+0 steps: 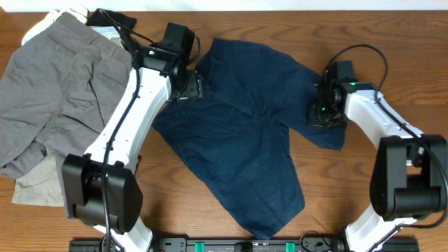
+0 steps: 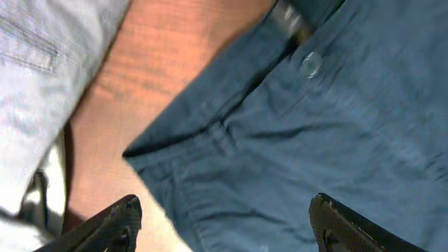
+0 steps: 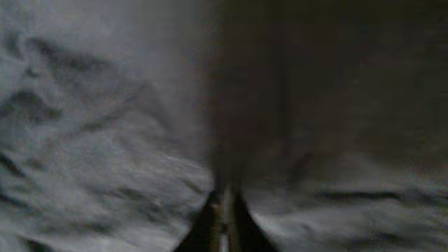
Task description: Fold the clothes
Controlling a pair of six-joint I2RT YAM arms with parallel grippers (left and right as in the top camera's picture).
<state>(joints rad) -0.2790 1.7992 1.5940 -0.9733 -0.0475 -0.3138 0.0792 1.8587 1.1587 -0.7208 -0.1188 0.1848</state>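
Shorts (image 1: 238, 140), navy, lie spread across the middle of the table (image 1: 336, 192), with grey shorts (image 1: 56, 91) at my left. My left gripper (image 2: 225, 210) hangs with fingers wide apart over the waistband near the button (image 2: 311, 64). My right gripper (image 3: 224, 213) is pinched together on a fold at one leg's edge.

Robot lab: wooden table (image 1: 406, 35) with robot arms (image 1: 133, 112).

matt navy cotton shorts (image 1: 241, 140), pale glossy button (image 2: 311, 64), smooth wood table (image 1: 364, 31)
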